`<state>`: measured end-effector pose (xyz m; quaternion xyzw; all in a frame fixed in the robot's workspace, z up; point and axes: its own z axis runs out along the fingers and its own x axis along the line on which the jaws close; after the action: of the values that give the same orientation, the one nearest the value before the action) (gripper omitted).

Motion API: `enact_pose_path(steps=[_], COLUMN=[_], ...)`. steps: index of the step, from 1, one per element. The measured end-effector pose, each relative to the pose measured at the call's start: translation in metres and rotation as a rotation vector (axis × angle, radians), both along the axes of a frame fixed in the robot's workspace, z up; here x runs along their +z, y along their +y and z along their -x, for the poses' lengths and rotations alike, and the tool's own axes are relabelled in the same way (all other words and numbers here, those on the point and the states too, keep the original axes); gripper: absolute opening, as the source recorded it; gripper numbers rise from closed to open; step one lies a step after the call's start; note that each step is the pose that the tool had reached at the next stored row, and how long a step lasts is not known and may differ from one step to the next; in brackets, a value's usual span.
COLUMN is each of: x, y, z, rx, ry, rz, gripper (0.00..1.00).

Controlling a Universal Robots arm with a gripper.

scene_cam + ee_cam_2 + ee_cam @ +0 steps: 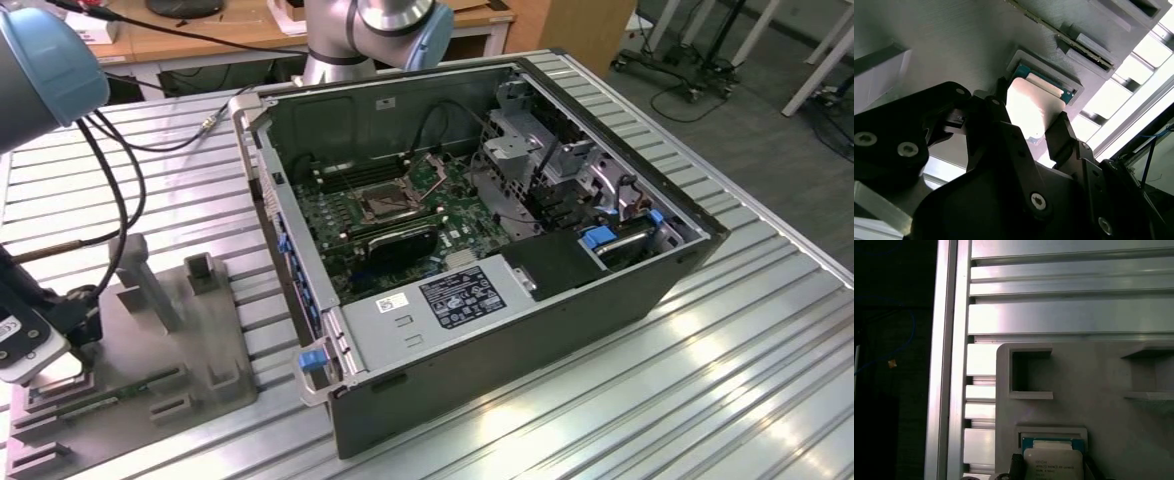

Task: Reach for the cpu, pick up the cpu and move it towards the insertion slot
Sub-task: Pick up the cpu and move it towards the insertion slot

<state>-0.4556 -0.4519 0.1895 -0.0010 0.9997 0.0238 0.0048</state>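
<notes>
legible text: none can be read | black label on the grey metal cover inside the computer case: white print is seen, too small to be read | white sticker just beside it: marks not readable | cpu top face, first wrist view: faint printed lines, not readable

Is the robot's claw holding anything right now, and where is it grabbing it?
It cannot be told. The gripper straddles the cpu at two opposite edges, and the cpu lies in its grey tray recess; a real squeeze doesn't show.

Wide exterior overview; both wrist views close on cpu
</notes>
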Motion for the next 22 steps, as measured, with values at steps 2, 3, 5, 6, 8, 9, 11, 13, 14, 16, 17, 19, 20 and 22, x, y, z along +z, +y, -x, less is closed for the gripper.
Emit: enact_pose_path(steps=[2, 3, 5, 6, 8, 9, 11, 13, 14, 16, 17, 19, 20, 22], x=[0.0009, 0.0013, 0.0021, 0.0026, 0.0037, 0.0043, 0.0053, 0.006, 0.0064, 0.007, 0.0073, 0.008, 0.0084, 0.009], y=[0.0, 0.0, 0.0, 0.0, 0.0, 0.0, 0.0, 0.0, 0.0, 0.0, 0.0, 0.0, 0.0, 0.0], z=[0.0, 0.0, 0.0, 0.0, 0.0, 0.0, 0.0, 0.0, 0.0, 0.0, 0.0, 0.0, 0.0, 0.0], rx=[0.0, 0.0, 0.0, 0.0, 0.0, 0.0, 0.0, 0.0, 0.0, 0.0, 0.0, 0.0, 0.0, 0.0], ry=[0.0001, 0.0001, 0.0001, 0.0001, 0.0001, 0.0001, 0.0, -0.0001, 0.0, 0.0, 0.0, 0.0001, 0.0, 0.0], rz=[0.0, 0.0, 0.0, 0.0001, 0.0, 0.0, 0.0, -0.0001, -0.0001, 0.0, 0.0, 0.0, 0.0, 0.0], gripper=[0.55, 0.55, 0.55, 0.55, 0.55, 0.55, 0.55, 0.55, 0.55, 0.55, 0.55, 0.55, 0.55, 0.55])
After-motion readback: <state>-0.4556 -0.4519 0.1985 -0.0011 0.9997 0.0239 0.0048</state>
